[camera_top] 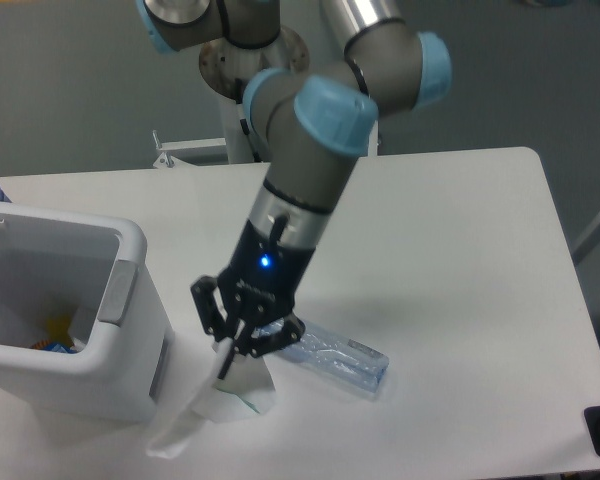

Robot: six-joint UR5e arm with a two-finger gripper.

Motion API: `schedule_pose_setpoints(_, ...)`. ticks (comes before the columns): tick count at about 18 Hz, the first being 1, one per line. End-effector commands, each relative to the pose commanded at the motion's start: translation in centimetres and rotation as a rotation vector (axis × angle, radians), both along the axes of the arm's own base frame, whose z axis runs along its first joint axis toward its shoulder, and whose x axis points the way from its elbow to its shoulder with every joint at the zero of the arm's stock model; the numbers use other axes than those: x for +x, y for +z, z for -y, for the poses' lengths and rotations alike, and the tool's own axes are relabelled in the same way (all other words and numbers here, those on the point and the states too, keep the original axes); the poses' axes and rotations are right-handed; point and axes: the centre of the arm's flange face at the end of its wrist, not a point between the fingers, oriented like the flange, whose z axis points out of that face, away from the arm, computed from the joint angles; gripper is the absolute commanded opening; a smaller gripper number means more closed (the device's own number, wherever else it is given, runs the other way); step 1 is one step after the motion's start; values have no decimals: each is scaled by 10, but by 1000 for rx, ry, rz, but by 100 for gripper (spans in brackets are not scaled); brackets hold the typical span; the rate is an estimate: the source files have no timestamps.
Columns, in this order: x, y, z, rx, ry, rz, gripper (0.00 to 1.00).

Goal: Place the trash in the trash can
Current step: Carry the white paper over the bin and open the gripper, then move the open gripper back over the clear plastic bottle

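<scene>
The tool (238, 352) hangs over the front part of the white desk (460, 260), just to the right of the trash can (130, 330). Its two dark fingers (208, 308) are drawn close together and they pinch the upper edge of the paper carton (230, 392), so the opening between them is narrow. The carton is flattened, white-grey with a small green mark, and it hangs down from the tool. One long corner of it points to the lower left, toward the front edge of the desk. It is not possible to tell from this view if the lowest part of the carton touches the desk or is just above it. A small blue light shines on the wrist of the arm (310, 150) just above the tool.

The crushed clear bottle (342, 362) lies on its side on the desk, just beside the tool on the right and partly behind it. Its bluish part is at the right end. The tool does not hold it.

The trash can stands at the left side of the desk, with its grey handle patch facing the arm. It is open at the top, and something yellow and blue is seen at its bottom.
</scene>
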Motion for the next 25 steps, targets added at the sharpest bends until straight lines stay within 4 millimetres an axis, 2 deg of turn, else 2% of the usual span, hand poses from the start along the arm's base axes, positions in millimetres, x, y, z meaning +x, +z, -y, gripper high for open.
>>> schedule_pose_setpoints(3,28,22,4,36,-33,11,0)
schedule_pose_setpoints(9,82,40,11,102,-139,65,0)
schedule_pose_setpoints(12,99,25,20,80,-152,81,0)
schedule_pose_setpoints(14,108,21,25,73,-156,89,2)
schedule_pose_setpoints(15,113,20,24,72,-164,90,15)
schedule_pose_setpoints(16,120,18,21,69,-179,92,33)
schedule_pose_setpoints(17,123,13,19,65,-189,91,69)
schedule_pose_setpoints(20,121,12,16,63,-191,78,100)
schedule_pose_setpoints(23,115,13,9,71,-204,58,100)
schedule_pose_setpoints(25,102,21,1,84,-196,46,100)
